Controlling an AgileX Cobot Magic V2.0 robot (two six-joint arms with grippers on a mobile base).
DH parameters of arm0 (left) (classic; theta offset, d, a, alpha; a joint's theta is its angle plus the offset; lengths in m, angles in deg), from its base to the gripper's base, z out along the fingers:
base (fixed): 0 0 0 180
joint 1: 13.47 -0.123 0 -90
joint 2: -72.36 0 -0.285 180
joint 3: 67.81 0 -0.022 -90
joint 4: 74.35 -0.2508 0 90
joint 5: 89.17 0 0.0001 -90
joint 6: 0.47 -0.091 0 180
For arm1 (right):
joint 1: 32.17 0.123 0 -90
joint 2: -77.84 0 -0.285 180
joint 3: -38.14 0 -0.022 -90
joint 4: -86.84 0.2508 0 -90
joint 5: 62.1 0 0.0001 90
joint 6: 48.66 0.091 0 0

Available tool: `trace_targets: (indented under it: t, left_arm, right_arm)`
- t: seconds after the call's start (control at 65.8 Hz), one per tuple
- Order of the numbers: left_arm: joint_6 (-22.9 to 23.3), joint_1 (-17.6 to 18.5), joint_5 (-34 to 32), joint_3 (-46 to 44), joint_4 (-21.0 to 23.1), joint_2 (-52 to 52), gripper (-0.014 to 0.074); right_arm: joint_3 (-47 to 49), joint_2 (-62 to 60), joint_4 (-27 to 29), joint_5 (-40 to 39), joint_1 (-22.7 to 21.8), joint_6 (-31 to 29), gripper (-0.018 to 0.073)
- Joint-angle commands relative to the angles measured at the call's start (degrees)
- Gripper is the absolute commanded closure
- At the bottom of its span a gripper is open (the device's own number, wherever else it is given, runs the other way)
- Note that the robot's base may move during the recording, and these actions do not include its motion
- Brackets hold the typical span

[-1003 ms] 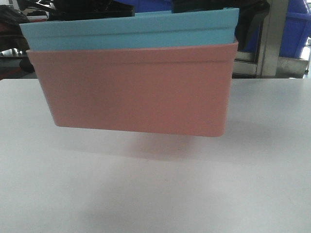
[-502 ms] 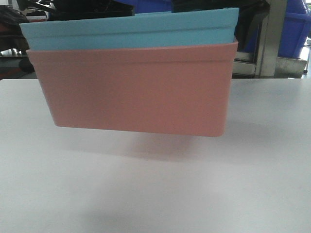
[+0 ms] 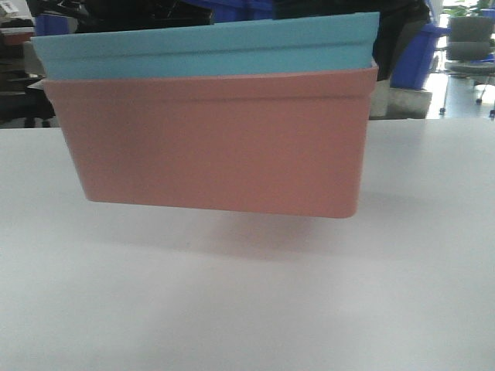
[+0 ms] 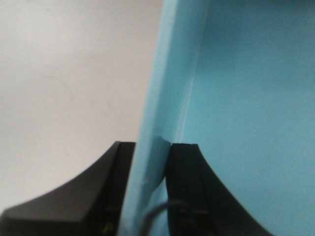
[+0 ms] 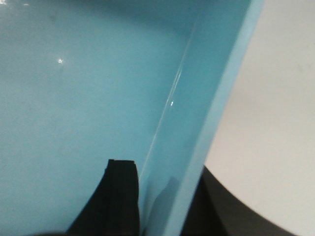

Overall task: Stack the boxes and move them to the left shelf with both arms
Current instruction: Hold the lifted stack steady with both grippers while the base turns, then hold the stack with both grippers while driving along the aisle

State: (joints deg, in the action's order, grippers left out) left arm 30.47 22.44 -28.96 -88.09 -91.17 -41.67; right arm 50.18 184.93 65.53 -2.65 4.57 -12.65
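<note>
The light blue box (image 3: 205, 46) sits nested inside the salmon pink box (image 3: 216, 147). The stack hangs level above the grey-white table (image 3: 247, 309), with a shadow beneath it. In the left wrist view my left gripper (image 4: 150, 191) is shut on the left wall of the light blue box (image 4: 246, 98), one finger inside and one outside. My right gripper (image 5: 167, 206) is shut the same way on the right wall of the light blue box (image 5: 74, 98). The pink box does not show in either wrist view. The left shelf is out of view.
Behind the table stand dark blue bins (image 3: 410, 58) and a grey office chair (image 3: 468, 46) at the far right. Dark shapes (image 3: 116, 11) rise above the stack's rim. Bare tabletop (image 4: 74, 73) lies to the left of the stack and to its right (image 5: 275, 123).
The stack keeps its place in the front view, but the background has slid: the steel post and blue bin at right gave way to a blue bin and an office chair.
</note>
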Motion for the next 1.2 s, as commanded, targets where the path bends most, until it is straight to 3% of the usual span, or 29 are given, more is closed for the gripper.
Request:
trace_targets:
  t: [0.0,1.186]
  left_arm:
    - [1.51,3.27,-9.38,-2.69,6.72,3.46,0.0599]
    - [1.51,3.27,-9.38,-2.69,6.72,3.46,0.0599]
  right_arm:
    - [2.58,-2.36,3.24,-11.63,1.81,2.0,0.0503]
    - [2.58,-2.36,3.24,-11.63,1.81,2.0,0.0503]
